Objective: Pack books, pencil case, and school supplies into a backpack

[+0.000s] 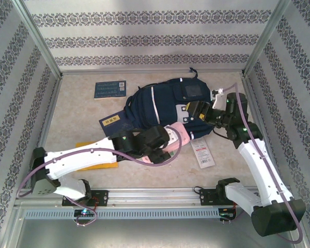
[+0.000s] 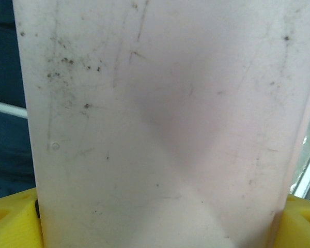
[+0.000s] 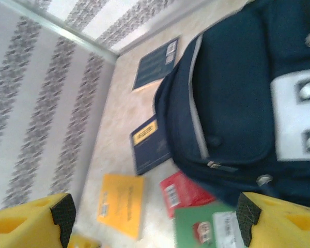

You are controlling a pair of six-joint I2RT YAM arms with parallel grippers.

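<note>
While left tool (image 2: 157, 227) clasps the pencil case (image 2: 160, 113) widthwise, right tool (image 3: 155, 214) released, we judge the case rigid, slippery.

Beige marbled table (image 1: 72, 124) holds a navy backpack (image 1: 160, 101). Left of it lie a blue book (image 1: 110, 89), a second blue book (image 1: 112, 122) and a yellow book (image 3: 121, 204); a white packet (image 1: 202, 154) lies in front of its right part.

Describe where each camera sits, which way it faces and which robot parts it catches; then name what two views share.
Top external: above and behind the robot, facing down at the backpack; left arm and right arm show.
Left wrist: on the left arm, close up on the pink pencil case; yellow fingers at its edges.
Right wrist: beside the backpack, facing across it to the left wall; right gripper open.
Shared: top and right wrist show the backpack and yellow-orange book.
</note>
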